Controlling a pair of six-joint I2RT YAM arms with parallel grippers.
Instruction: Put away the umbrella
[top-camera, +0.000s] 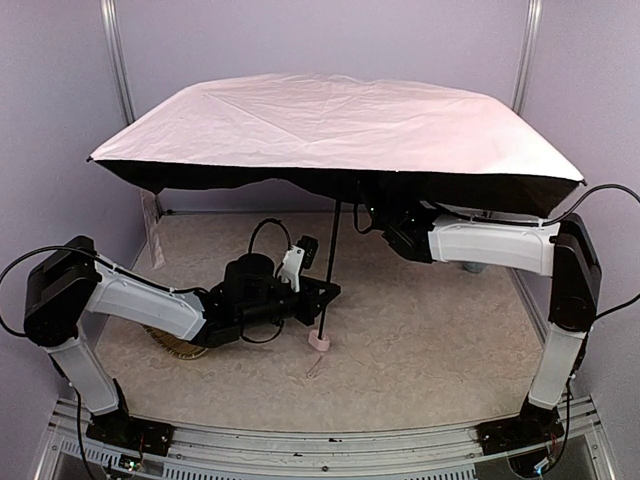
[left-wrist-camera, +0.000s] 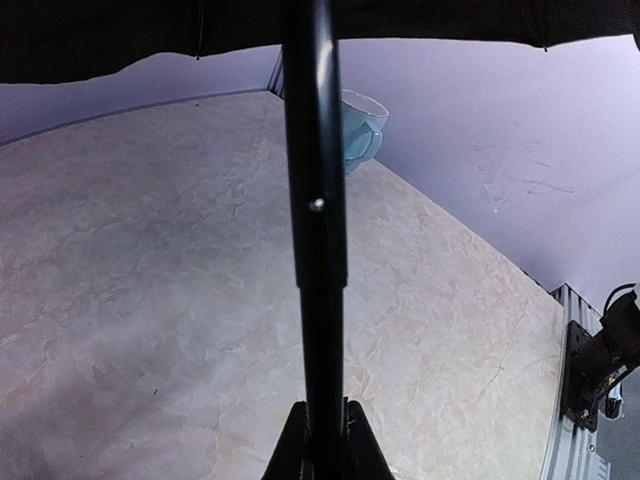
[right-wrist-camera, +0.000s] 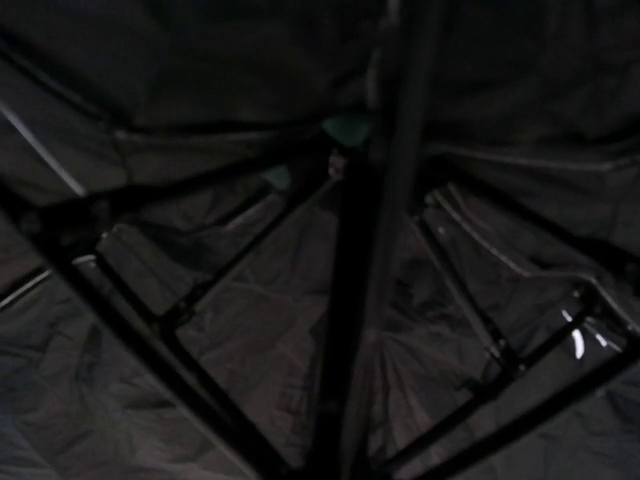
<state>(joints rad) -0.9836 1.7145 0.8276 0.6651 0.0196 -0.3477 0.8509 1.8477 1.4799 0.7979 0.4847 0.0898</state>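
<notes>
The umbrella (top-camera: 340, 125) stands open, its pale pink canopy spread over the back of the table and its black lining showing along the front edge. Its thin black shaft (top-camera: 331, 255) runs down to a small pink handle (top-camera: 320, 342) hanging above the table. My left gripper (top-camera: 322, 295) is shut on the lower shaft; in the left wrist view the shaft (left-wrist-camera: 315, 200) rises from between the fingers (left-wrist-camera: 292, 448). My right gripper (top-camera: 378, 216) is up under the canopy beside the shaft, in shadow. The right wrist view shows only dark lining, ribs and shaft (right-wrist-camera: 355, 300).
A woven straw tray (top-camera: 172, 346) lies partly under my left arm. A pale blue cup (left-wrist-camera: 358, 125) stands near the back wall, at the table's far right. Purple walls close the sides and back. The canopy hangs low over both arms.
</notes>
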